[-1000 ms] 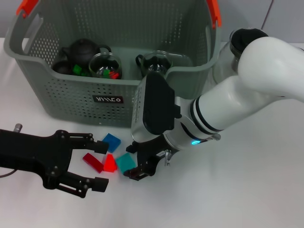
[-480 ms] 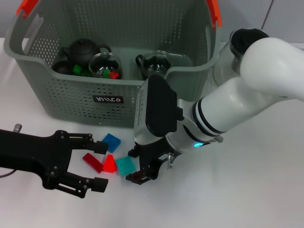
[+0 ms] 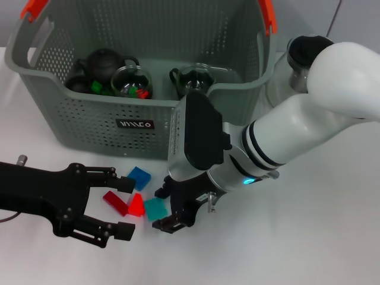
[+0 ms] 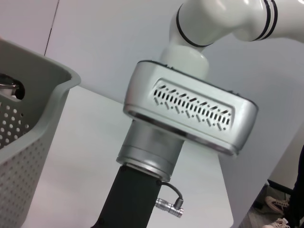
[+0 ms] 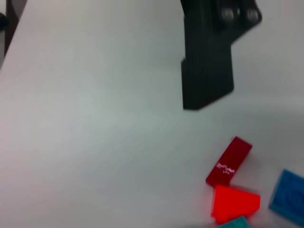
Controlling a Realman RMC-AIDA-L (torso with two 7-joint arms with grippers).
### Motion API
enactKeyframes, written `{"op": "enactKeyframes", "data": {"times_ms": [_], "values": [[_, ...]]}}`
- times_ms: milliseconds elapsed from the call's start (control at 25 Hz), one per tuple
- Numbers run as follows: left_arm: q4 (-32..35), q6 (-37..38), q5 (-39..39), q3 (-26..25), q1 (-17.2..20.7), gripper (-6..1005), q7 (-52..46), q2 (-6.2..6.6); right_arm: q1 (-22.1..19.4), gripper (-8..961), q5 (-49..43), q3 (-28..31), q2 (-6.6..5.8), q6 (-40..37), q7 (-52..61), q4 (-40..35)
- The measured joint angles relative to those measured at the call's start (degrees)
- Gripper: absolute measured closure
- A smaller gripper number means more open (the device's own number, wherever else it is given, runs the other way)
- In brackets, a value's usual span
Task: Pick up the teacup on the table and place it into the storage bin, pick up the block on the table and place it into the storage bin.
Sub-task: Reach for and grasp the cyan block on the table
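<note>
Several small blocks lie on the white table in front of the storage bin (image 3: 89,127): a blue block (image 3: 140,177), a red bar (image 3: 115,202), a red wedge (image 3: 137,205) and a teal block (image 3: 155,208). My right gripper (image 3: 164,209) is low over the table, open, with one finger on each side of the teal block. My left gripper (image 3: 122,208) stands open just left of the red pieces. Inside the bin are a black teapot (image 3: 104,62) and two glass teacups (image 3: 132,82), one holding small blocks. The right wrist view shows the red bar (image 5: 229,161), red wedge (image 5: 235,203) and blue block (image 5: 287,190).
A clear glass vessel (image 3: 280,83) stands on the table right of the bin, partly behind my right arm (image 3: 297,130). A black finger of the left gripper (image 5: 207,61) shows in the right wrist view. The left wrist view shows the right arm's wrist (image 4: 185,118) and a bin corner (image 4: 28,123).
My right gripper has shifted slightly, so its fingers now straddle the teal block. The left gripper and the other blocks have not moved.
</note>
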Motion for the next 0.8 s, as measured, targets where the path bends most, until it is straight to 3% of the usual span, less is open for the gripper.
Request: {"op": "enactKeyframes", "data": {"times_ms": [800], "values": [[0.0, -0.2, 0.0, 0.0, -0.1, 85, 0.1, -0.09, -0.7, 306, -0.5, -0.3, 1.03, 4.4, -0.7, 0.6]]}}
